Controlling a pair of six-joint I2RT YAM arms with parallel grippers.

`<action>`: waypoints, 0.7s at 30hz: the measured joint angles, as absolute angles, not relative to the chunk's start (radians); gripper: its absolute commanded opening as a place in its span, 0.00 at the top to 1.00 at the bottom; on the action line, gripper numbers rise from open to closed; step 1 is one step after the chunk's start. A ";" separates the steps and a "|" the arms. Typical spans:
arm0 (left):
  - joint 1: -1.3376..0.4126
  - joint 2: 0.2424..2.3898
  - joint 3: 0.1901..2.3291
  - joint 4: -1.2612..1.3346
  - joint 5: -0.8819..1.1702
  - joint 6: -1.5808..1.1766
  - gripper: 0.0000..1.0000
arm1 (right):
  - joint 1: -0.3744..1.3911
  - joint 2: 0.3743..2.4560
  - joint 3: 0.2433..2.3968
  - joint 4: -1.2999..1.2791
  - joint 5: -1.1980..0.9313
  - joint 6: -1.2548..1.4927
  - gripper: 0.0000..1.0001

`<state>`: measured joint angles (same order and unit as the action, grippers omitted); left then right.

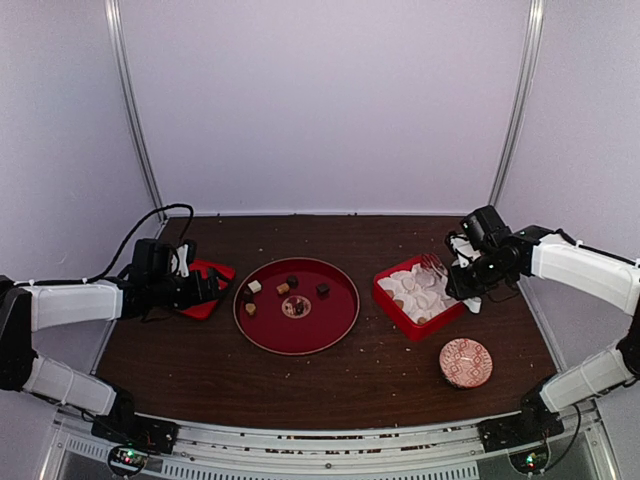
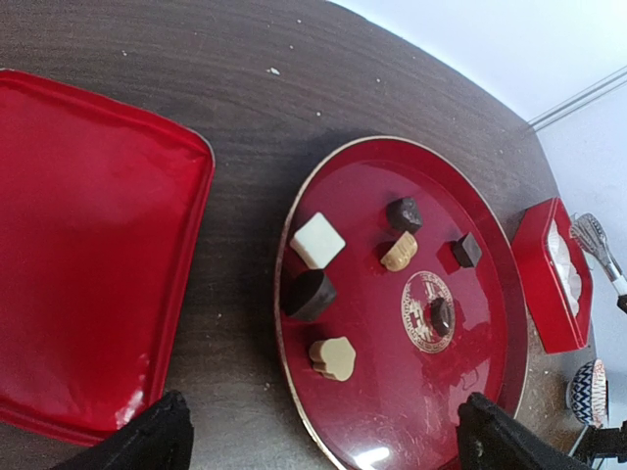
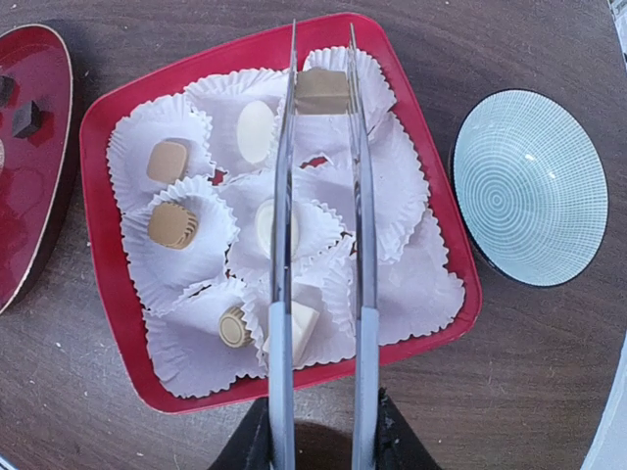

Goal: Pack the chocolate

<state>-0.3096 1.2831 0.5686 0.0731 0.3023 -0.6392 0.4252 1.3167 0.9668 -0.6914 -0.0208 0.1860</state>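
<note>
Right gripper (image 3: 321,446) squeezes a pair of metal tongs (image 3: 284,245) near their handle end. Its jaws are closed partway around the two blades, which reach out over the red box (image 3: 101,119) on the right of the tabletop (image 1: 380,385). A tan chocolate (image 3: 323,90) is pinched between the tong tips, above a white paper cup at the far side of the box and well ahead of the gripper.

Six more chocolates (image 3: 172,225) lie in the crinkled paper cups (image 3: 402,196) under and beside the blades: three tan and three cream-white. The cups crowd and overlap too much to count.

Seven pieces sit on the round red tray (image 2: 392,416) at the centre of the tabletop: four dark brown, two tan and one white square (image 2: 318,240). One of the dark ones rests on the tray's printed emblem.

Left gripper (image 2: 328,436) hangs with its jaws spread wide, gripping nothing, over the red lid beside the tray. All seven tray pieces lie ahead of it, untouched.

One red lid (image 2: 88,255) lies flat to the tray's left, apart from it. One small patterned bowl (image 3: 529,186) stands just beside the box, not touching it.
</note>
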 measured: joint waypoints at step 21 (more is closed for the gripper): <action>-0.310 1.283 0.569 0.073 0.302 -0.640 0.04 | 0.419 1.426 0.971 -0.657 -0.017 0.181 0.66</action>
<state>-0.3096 1.2831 0.5686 0.0731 0.3023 -0.6395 0.4191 1.4258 0.9714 -0.6571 -0.0174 0.1814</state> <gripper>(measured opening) 0.965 0.313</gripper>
